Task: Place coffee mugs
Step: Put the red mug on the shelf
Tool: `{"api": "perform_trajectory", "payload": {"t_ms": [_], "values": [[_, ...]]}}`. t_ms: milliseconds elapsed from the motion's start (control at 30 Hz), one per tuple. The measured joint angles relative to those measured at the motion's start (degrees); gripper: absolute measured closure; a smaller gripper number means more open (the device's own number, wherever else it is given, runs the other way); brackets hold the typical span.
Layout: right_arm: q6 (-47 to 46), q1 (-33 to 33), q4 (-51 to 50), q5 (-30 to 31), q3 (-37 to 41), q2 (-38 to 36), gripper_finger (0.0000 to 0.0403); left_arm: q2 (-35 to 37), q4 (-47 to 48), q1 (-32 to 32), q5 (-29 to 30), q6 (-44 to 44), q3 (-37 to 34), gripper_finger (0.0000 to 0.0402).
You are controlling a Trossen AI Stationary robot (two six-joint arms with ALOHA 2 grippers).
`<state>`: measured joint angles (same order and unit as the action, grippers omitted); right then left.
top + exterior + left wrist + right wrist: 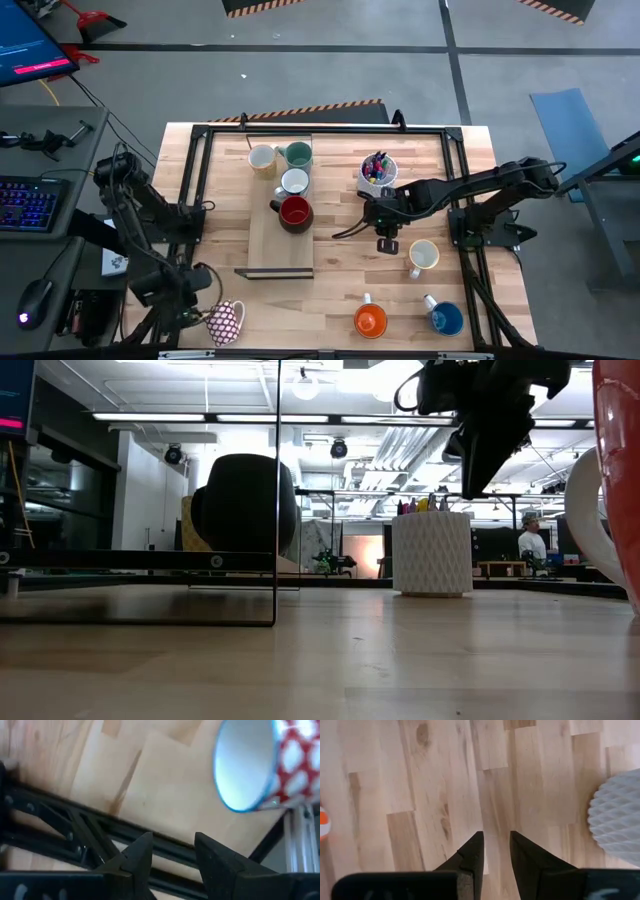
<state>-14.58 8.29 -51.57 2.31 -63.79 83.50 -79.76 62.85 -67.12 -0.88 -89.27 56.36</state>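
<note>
A red-and-white patterned mug (226, 322) lies on its side near the table's front left corner; the left wrist view looks into its pale mouth (245, 765). My left gripper (192, 288) hangs just left of it, pointing down, open and empty (172, 842). Cream (262, 160), teal (298, 154), white (294, 182) and dark red (295, 212) mugs stand on a wooden board (280, 250). A cream mug (423, 257), an orange one (370, 320) and a blue one (445, 318) stand at the front right. My right gripper (388, 240) hovers open over bare wood (496, 840).
A white textured cup of pens (377, 172) stands just behind the right gripper and shows in the low view (432, 550). A black frame (205, 180) runs round the table top, and one of its bars (60, 815) lies under the left gripper. Bare wood lies mid-table.
</note>
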Motion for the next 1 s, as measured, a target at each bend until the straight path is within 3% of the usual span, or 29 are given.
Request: {"api": "perform_trajectory", "payload": {"t_ms": [167,300,600,733,1000], "values": [[-1.2,0.0,0.1,-1.2,0.0,0.0,0.0331,7.0,-0.2,-3.4,14.2,-1.3,0.0,0.0265],[-2.6,0.0,0.3,-1.9,0.0,0.0,0.0331,11.3,-0.3,-4.3,20.2,-7.3,0.0,0.0265],[-3.4,0.0,0.5,-1.9,0.0,0.0,0.0331,8.2,-5.8,-4.9,26.8,-4.8,-1.1,0.0260],[-3.4,0.0,0.5,-1.9,0.0,0.0,0.0331,6.8,-10.2,-5.4,26.4,-2.5,-2.5,0.0261],[-3.4,0.0,0.5,-2.0,0.0,0.0,0.0331,6.6,-11.8,-8.4,26.1,-10.5,-6.2,0.0261]]}}
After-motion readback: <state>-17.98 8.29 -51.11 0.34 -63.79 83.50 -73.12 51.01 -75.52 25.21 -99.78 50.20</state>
